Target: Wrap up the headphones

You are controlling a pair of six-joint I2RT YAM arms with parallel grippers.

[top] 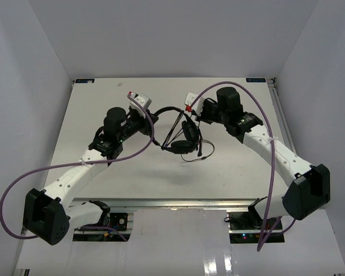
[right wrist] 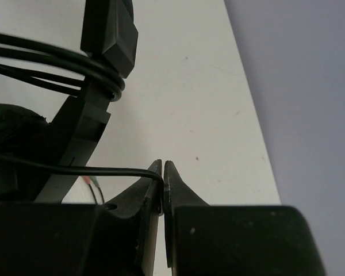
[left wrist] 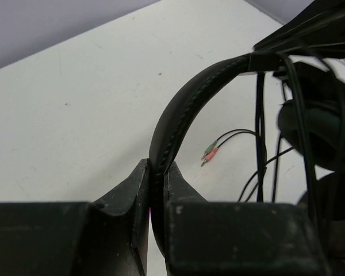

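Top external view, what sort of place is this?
Probably a robot lab test cell: a white table boxed in by plain white walls, with a left arm and right arm bolted at its near edge, trailing purple cables.

I note a white table — matte, lightly speckled — enclosed by plain pale-grey walls on three sides. Lighting even; soft shadows. An aluminium rail runs along its near edge.

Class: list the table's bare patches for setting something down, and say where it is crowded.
Bare: far-left table beyond the left arm; near strip before the headphones. Crowded: centre, left pincer on headband, right pincer on cord.
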